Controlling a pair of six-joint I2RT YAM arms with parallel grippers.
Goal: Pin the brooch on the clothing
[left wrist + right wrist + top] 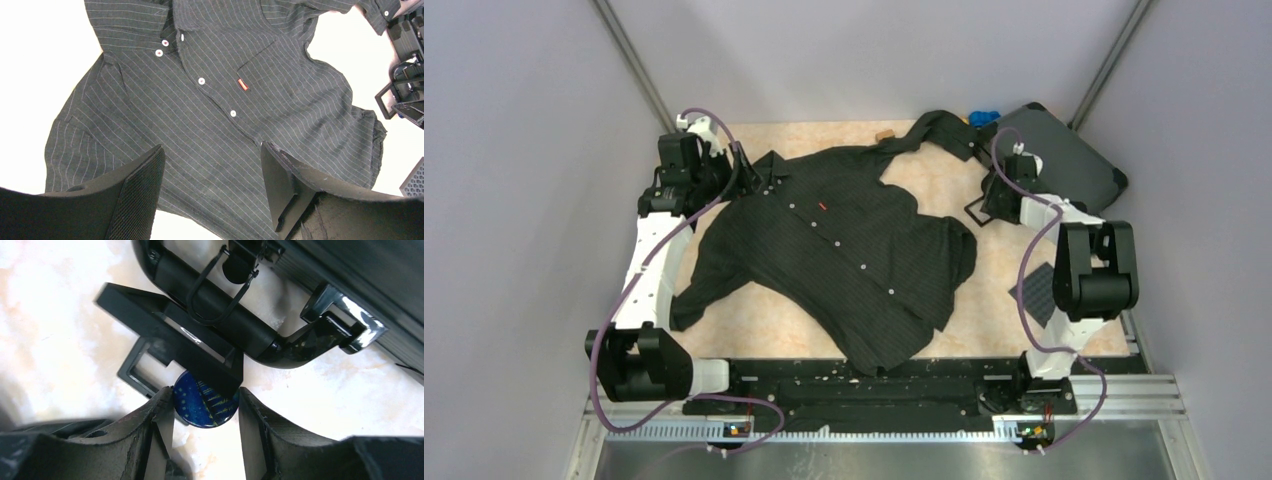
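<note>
The black pinstriped shirt [844,250] lies spread flat on the table, collar to the far left; it fills the left wrist view [210,100], with its white buttons and red tag [243,85] showing. My left gripper [749,175] hovers over the collar end, open and empty [212,150]. The brooch [202,407], a small round blue disc with yellow marks, sits between the fingertips of my right gripper [205,392], its top edge hidden by a black stand [170,330]. Both fingers touch its edges. In the top view the right gripper [984,205] is at the shirt's right side.
A dark hard case [1064,155] lies at the far right, its handle close to the right gripper. A bright-blue toy piece [984,117] lies by the far sleeve. A dark grid pad [1036,290] lies near the right arm. A small brown piece [885,132] sits at the back.
</note>
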